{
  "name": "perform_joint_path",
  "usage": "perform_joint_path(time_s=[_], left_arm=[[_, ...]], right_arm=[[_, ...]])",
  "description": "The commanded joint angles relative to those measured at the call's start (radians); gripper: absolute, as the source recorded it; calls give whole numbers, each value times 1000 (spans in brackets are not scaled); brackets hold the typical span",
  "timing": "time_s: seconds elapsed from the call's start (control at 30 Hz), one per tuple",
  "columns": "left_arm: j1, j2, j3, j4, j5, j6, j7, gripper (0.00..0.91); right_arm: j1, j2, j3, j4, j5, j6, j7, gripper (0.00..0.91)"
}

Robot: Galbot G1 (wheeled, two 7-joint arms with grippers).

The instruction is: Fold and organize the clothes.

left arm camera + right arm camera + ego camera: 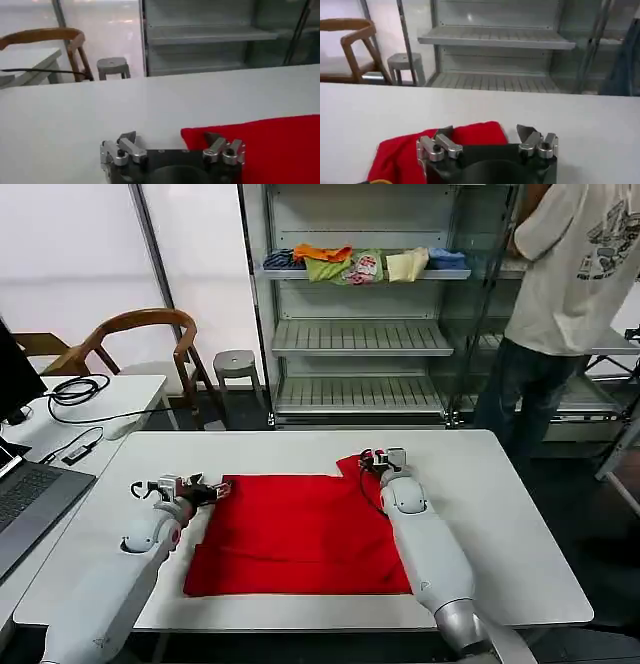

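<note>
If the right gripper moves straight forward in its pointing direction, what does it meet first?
Probably the red T-shirt bunched just ahead of the right gripper, then bare table; depth is unclear.

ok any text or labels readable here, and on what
None can be read.
Red T-shirt on the white table: lies plain red, no print showing.
Person's white shirt: dark graphic, too blurred to read.
Folded clothes on the shelf: print too small to read.

White arms, black-and-silver grippers
</note>
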Motion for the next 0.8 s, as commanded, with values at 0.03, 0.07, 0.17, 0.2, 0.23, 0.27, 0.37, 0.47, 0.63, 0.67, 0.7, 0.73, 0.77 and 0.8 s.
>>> perform_joint_path(time_s=[0.03, 0.07, 0.17, 0.2, 0.23, 0.27, 0.37, 0.47, 0.63, 0.67, 0.7, 0.73, 0.77, 0.8], left_arm=[[-3, 0, 2, 14, 3, -1, 11, 20], [-3, -1, 1, 15, 3, -1, 15, 20], [-3, 0, 0, 15, 2, -2, 19, 20], [-3, 0, 0, 14, 2, -2, 19, 20], [-3, 0, 0, 13, 2, -2, 20, 20], [-3, 0, 0, 12, 2, -1, 21, 20], [0, -1, 0, 8, 2, 0, 23, 20], [5, -1, 2, 0, 2, 1, 25, 20], [6, -3, 1, -7, 0, -2, 34, 20], [6, -3, 0, -8, 0, -3, 35, 20], [6, -2, 0, -10, -1, -6, 38, 20], [7, 0, 0, -14, -2, -8, 41, 20], [8, 2, -1, -14, -1, -10, 48, 30], [10, 5, -2, -22, -1, -12, 53, 20]], right_arm=[[4, 3, -2, -11, 7, -7, -7, 0], [3, 4, -2, -11, 7, -7, -10, 0], [1, 3, -9, -9, 3, -7, -15, 0], [0, 3, -11, -8, 3, -7, -17, 0], [0, 3, -10, -6, 3, -7, -18, 0], [1, 3, -10, -6, 3, -7, -19, 0], [1, 1, -11, -4, 3, -7, -21, 0], [1, 1, -11, -2, 2, -7, -22, 0], [-3, -5, -14, 21, 0, -1, -24, 0], [-5, -8, -15, 27, 0, -2, -23, 0], [-9, -12, -18, 38, 2, -3, -22, 0], [-17, -19, -24, 61, 3, -6, -21, 0], [-20, -23, -30, 75, 5, -8, -21, 0], [-30, -31, -35, 94, 8, -13, -19, 0]])
